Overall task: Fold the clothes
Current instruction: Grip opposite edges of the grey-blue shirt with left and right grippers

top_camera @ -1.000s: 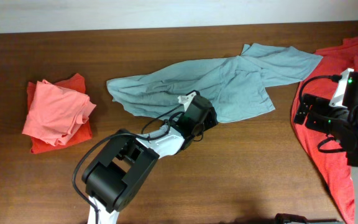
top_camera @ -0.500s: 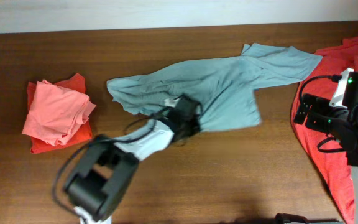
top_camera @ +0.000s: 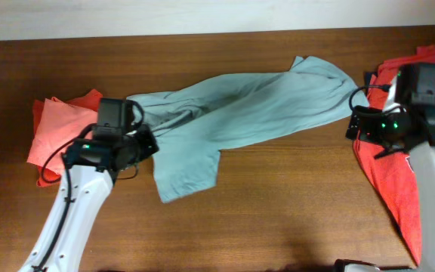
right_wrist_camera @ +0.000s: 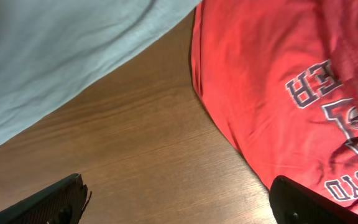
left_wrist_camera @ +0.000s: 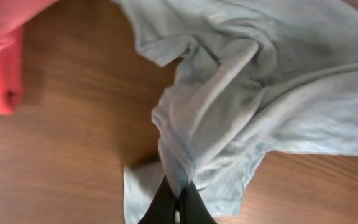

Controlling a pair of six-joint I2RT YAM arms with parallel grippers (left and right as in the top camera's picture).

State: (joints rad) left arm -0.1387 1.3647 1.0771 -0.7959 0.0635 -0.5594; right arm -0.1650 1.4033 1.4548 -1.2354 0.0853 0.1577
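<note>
A light blue-grey shirt [top_camera: 240, 109] lies stretched across the middle of the table, from left to upper right; it also shows in the left wrist view [left_wrist_camera: 260, 93] and the right wrist view [right_wrist_camera: 61, 56]. My left gripper [top_camera: 143, 143] is shut on a bunched fold of this shirt at its left end [left_wrist_camera: 178, 198]. A red printed shirt [top_camera: 395, 162] lies at the right edge, seen too in the right wrist view [right_wrist_camera: 291, 81]. My right gripper [right_wrist_camera: 179, 202] is open and empty above bare wood between the two shirts, at the grey shirt's right end [top_camera: 357, 125].
A folded coral-red garment [top_camera: 63, 132] sits at the left, right beside my left arm; its edge shows in the left wrist view [left_wrist_camera: 2, 56]. The table's far edge meets a white wall [top_camera: 202, 15].
My left gripper has dragged the grey shirt leftward from the table's middle to beside the coral pile, stretching it out. My right arm has moved down and left toward the shirt's right end.
</note>
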